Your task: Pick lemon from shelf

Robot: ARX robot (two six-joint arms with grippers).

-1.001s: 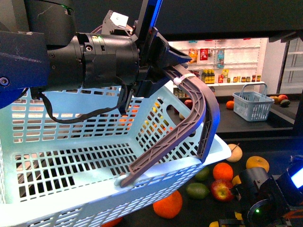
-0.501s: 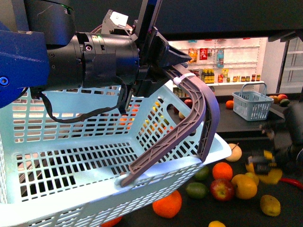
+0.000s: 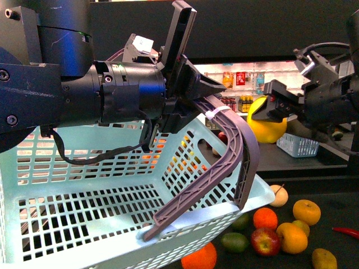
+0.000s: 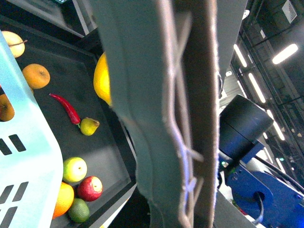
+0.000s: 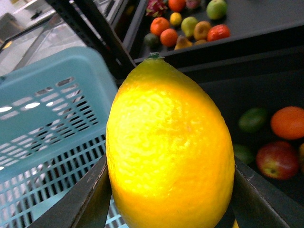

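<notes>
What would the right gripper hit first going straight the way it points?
Probably the light blue basket, near its grey handle. The lemon held in the right gripper would touch before the fingers do. Depth is unclear.

Right gripper (image 3: 269, 114) raised lemon (image 3: 263, 132) clear of shelf (image 3: 332, 197).

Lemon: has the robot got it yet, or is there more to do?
Mostly done. The lemon sits clamped in the right claw, in the air above the shelf tray where other fruit lies. The left claw holds the basket by its handle. Left, probably: carry the lemon clear, perhaps into that basket.
</notes>
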